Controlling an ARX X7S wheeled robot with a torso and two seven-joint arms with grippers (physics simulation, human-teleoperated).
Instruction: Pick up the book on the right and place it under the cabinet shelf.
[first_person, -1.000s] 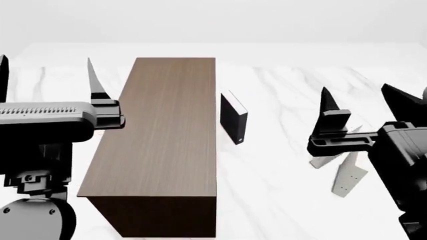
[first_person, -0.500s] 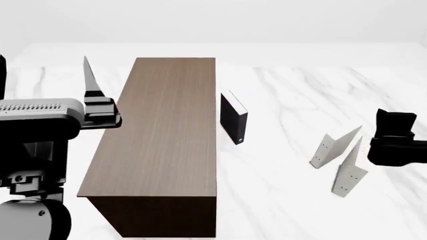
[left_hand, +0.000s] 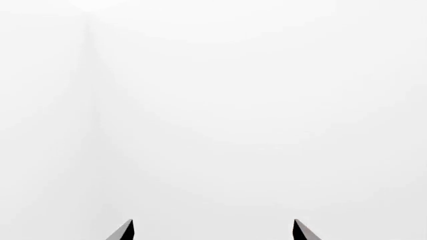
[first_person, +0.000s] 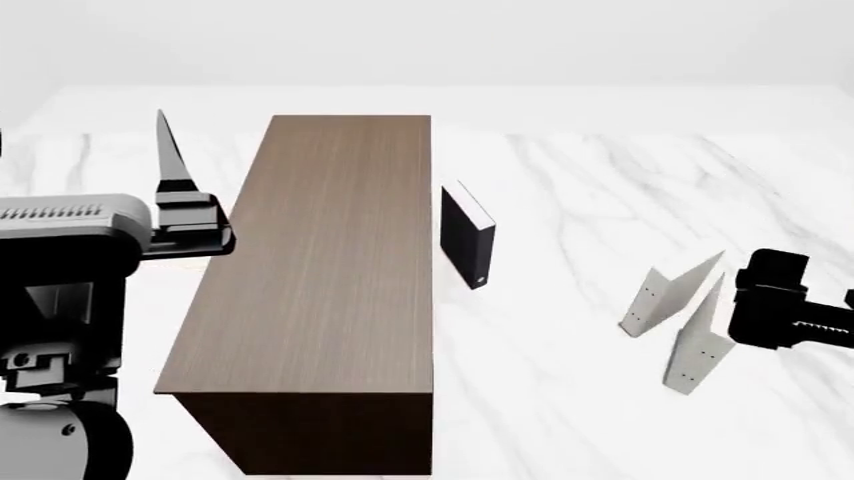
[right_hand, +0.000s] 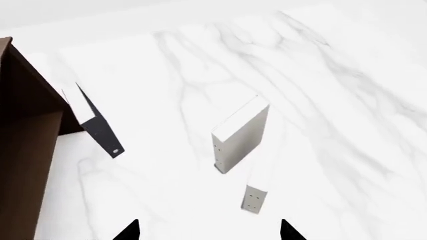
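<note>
Book placement begins from the biggest thing on the white marble table (first_person: 601, 180): the cabinet shelf (first_person: 327, 270), a long dark-brown wood-grain box lying lengthwise away from the robot, left of centre in the head view. The robot's left arm (first_person: 67, 240) fills the left edge of that view, beside the cabinet's left side. The left gripper (left_hand: 213, 230) shows 2 dark fingertips set well apart in its wrist view, facing only blank white, with nothing between them. The right gripper (right_hand: 208, 231) also shows 2 dark tips spread apart and empty, hovering above the marble near the white books; in the head view only its dark body appears at the right edge, just right of them.

Just beside the cabinet's right side stands the black book (first_person: 467, 235), upright, white pages showing on its top edge. Well apart from it, toward the right, 2 white books stand on edge close together. The thicker white book (right_hand: 240, 132) is the nearer of the 2 to the cabinet. The book (right_hand: 257, 187), thin and white with tiny dark dots on its narrow edge, stands just right of the thicker one on the marble; whether they touch cannot be told.
</note>
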